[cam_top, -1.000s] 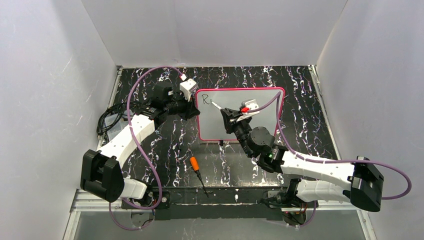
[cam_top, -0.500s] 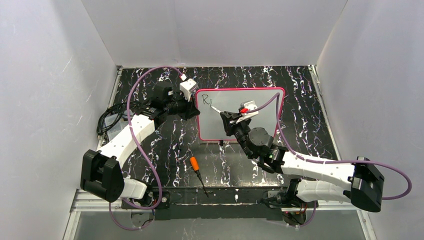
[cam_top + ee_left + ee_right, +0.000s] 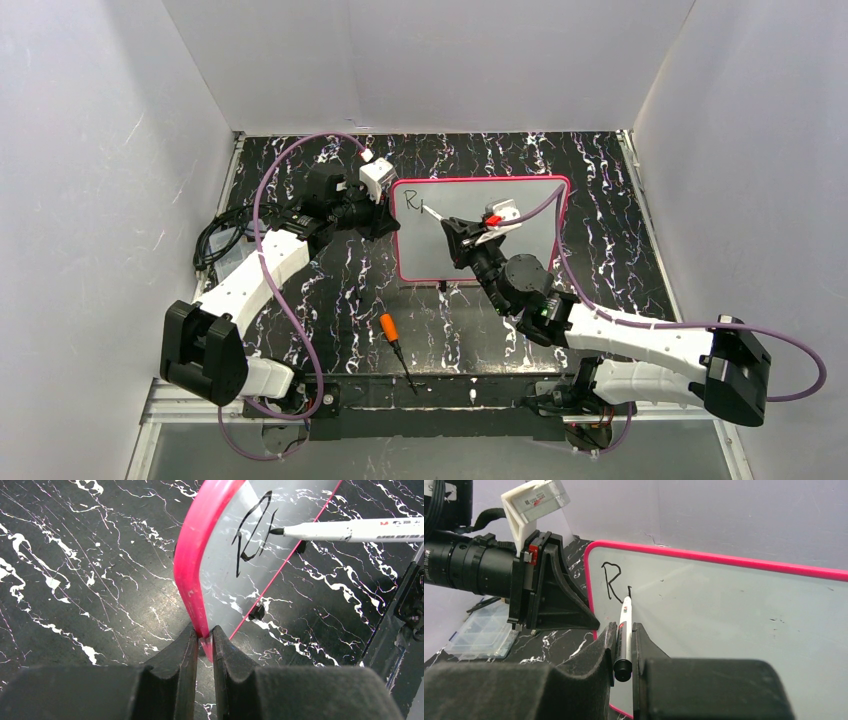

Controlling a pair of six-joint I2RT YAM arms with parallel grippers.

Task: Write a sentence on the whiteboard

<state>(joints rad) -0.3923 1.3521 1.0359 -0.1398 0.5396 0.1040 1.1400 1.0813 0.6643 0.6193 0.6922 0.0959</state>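
The whiteboard (image 3: 530, 215) with its pink-red frame stands tilted up at the back middle. The sentence (image 3: 409, 198) is only a black "R" and a short stroke at the top left corner; it also shows in the left wrist view (image 3: 252, 535) and the right wrist view (image 3: 611, 580). My left gripper (image 3: 205, 637) is shut on the board's left frame edge (image 3: 192, 565). My right gripper (image 3: 624, 630) is shut on a white marker (image 3: 625, 622). The marker's black tip touches the board at the stroke right of the "R" (image 3: 275, 530).
An orange-handled screwdriver (image 3: 392, 335) lies on the black marbled table in front of the board. A clear plastic compartment box (image 3: 481, 635) lies at the left by the cables. White walls close in the left, back and right sides.
The right arm has shifted slightly and the marker tip has moved a little along the short stroke beside the "R". The left arm and the board have not moved.
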